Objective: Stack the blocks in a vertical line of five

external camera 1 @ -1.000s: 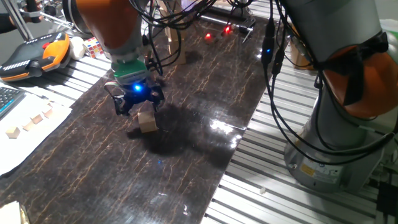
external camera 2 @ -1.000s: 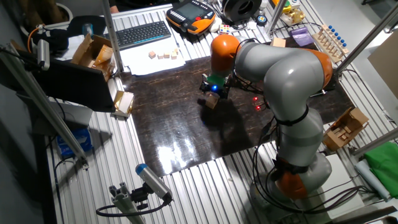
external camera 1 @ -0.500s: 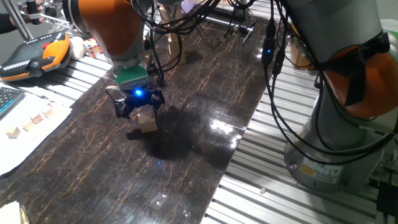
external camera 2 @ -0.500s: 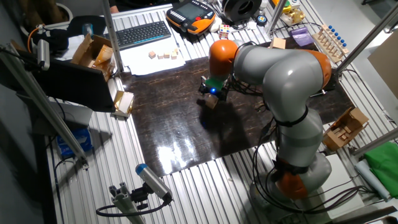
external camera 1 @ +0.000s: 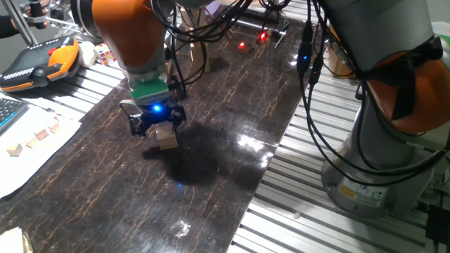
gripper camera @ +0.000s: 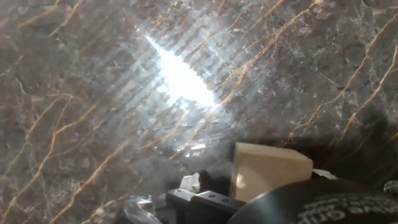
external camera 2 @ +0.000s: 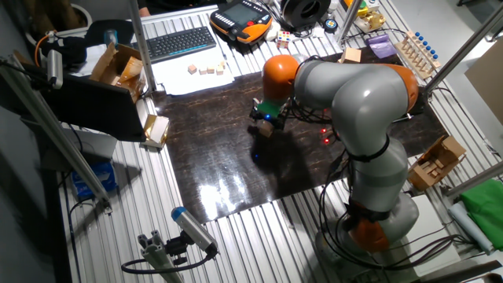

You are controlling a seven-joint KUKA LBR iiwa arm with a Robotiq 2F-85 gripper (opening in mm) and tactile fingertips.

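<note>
One pale wooden block [external camera 1: 166, 138] shows on the dark marbled tabletop [external camera 1: 225, 161], slightly turned. It is also in the other fixed view [external camera 2: 266, 130]. My gripper [external camera 1: 157, 125] hangs right over it, its blue light on and its dark fingers [external camera 1: 136, 125] spread to either side of the block's top. The jaws look open, and I see no finger pressing on the wood. In the hand view the block [gripper camera: 268, 170] sits low and to the right, partly behind the gripper's dark body. The other blocks are out of view.
Several tiny pale cubes [external camera 1: 31, 140] lie on white paper at the left edge. An orange teach pendant [external camera 1: 35, 63] and a Rubik's cube [external camera 1: 104, 53] lie behind them. The arm's grey base [external camera 1: 380, 154] and hanging cables [external camera 1: 313, 84] stand at the right.
The gripper has come down a little and shifted slightly right onto the block. The block has stayed where it was.
</note>
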